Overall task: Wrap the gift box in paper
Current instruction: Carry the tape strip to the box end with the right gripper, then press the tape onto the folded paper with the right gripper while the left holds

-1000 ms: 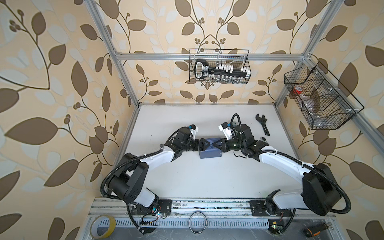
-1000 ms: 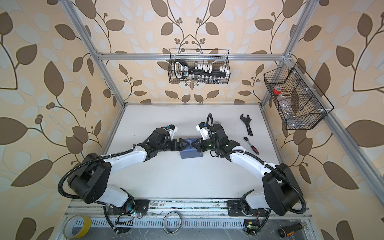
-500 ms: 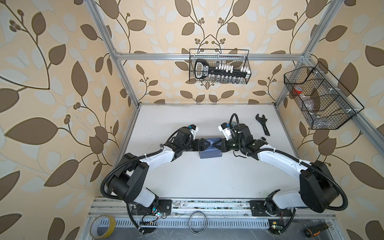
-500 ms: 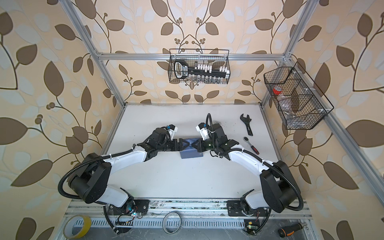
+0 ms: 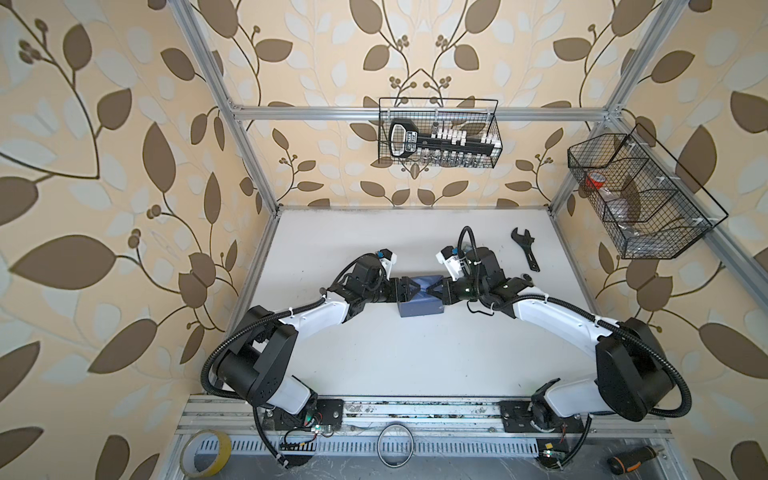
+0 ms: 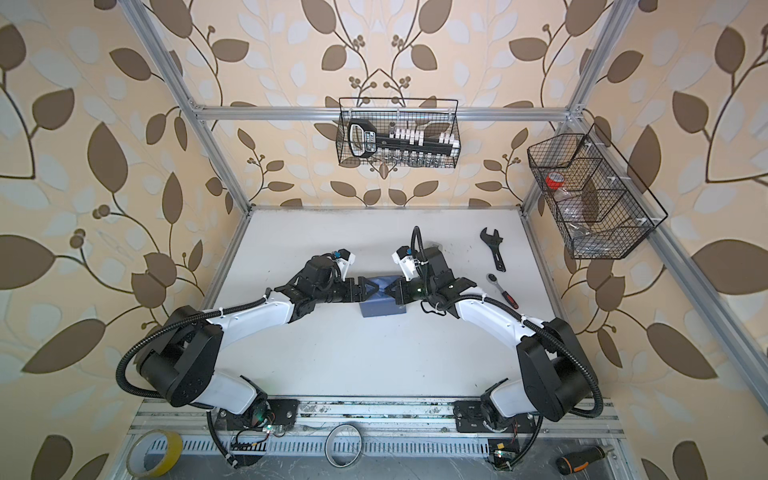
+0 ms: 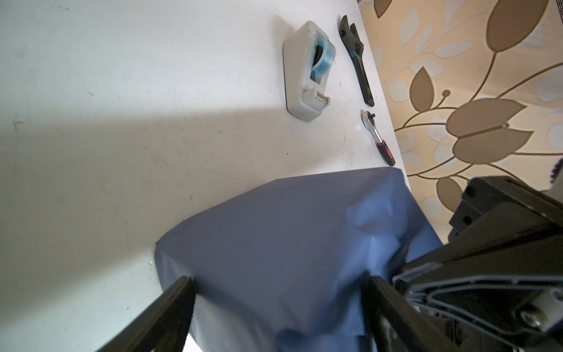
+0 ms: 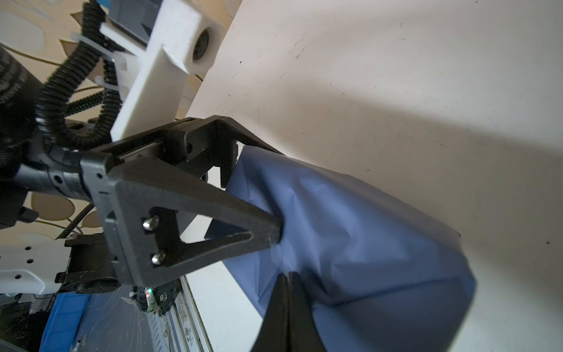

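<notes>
Slate-blue paper [image 5: 419, 305] fully covers gift box, mid worktop [image 5: 415, 357]. L claw [image 5: 409, 289] spread wide, straddling one end; R claw [image 5: 432, 289] pinched together, tip against opposite end.

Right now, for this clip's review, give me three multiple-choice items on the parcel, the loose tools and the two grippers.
1. Where is the tape dispenser?
A on the table beside the black wrench
B in a wall basket
C on the parcel

2. What colour is the paper around the box?
A red
B slate blue
C white

3. How is the left gripper set?
A jaws spread either side of the parcel
B shut tight
C out of view

Key: 1 A, the left wrist view shows them side by side; 2 B, seen in every view; 3 A, fingers flank the paper.
</notes>
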### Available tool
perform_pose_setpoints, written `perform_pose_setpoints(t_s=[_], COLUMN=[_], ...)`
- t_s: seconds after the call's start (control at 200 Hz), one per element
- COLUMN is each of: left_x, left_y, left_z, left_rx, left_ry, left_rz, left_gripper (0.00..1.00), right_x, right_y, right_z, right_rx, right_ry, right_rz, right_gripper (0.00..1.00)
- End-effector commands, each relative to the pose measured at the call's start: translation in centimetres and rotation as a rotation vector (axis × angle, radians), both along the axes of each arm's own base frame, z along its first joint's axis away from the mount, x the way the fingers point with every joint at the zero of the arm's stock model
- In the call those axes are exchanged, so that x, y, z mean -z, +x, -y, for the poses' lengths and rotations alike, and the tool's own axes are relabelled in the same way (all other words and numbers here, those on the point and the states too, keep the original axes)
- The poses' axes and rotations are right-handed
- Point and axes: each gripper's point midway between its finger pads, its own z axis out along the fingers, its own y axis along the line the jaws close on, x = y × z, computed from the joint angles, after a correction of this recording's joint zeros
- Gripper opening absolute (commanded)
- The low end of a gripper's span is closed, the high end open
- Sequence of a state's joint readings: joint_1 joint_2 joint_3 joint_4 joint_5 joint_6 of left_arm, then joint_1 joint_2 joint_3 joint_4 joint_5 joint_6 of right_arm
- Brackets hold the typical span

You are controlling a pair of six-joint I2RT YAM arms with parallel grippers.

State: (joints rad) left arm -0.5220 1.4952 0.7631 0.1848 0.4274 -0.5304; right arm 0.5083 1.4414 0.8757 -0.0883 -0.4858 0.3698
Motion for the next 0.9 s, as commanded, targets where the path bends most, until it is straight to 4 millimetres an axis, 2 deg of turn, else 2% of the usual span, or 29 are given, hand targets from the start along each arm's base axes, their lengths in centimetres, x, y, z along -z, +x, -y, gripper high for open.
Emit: perform_pose_setpoints(t_s=[0.0, 0.185, 0.375, 0.62, 0.895], left_x=[4.1, 2.5, 0.7, 0.5, 0.1], left_y=[-2.1, -1.9, -1.5, -1.5, -1.4], left_z=[-1.6, -1.3, -0.9, -0.8, -0.4], left_rx=[0.005, -0.002, -0.007, -0.004, 0.01], left_ry=[0.112, 0.072, 0.031, 0.025, 0.0], left_rz=[-0.12, -0.09, -0.051, -0.051, -0.028], left_gripper=[0.89, 0.91, 0.93, 0.93, 0.94], right_x=[1.7, 2.7, 3.4, 3.2, 3.7], right_y=[0.0, -0.3, -0.3, -0.1, -0.2], right_z=[0.8, 1.3, 1.9, 2.2, 2.3], right_rx=[0.001, -0.004, -0.004, -0.011, -0.019], right_ry=[-0.088, -0.172, -0.25, -0.308, -0.325], right_rz=[-0.015, 0.008, 0.034, 0.083, 0.08], right_gripper=[0.0, 0.0, 0.05, 0.14, 0.15])
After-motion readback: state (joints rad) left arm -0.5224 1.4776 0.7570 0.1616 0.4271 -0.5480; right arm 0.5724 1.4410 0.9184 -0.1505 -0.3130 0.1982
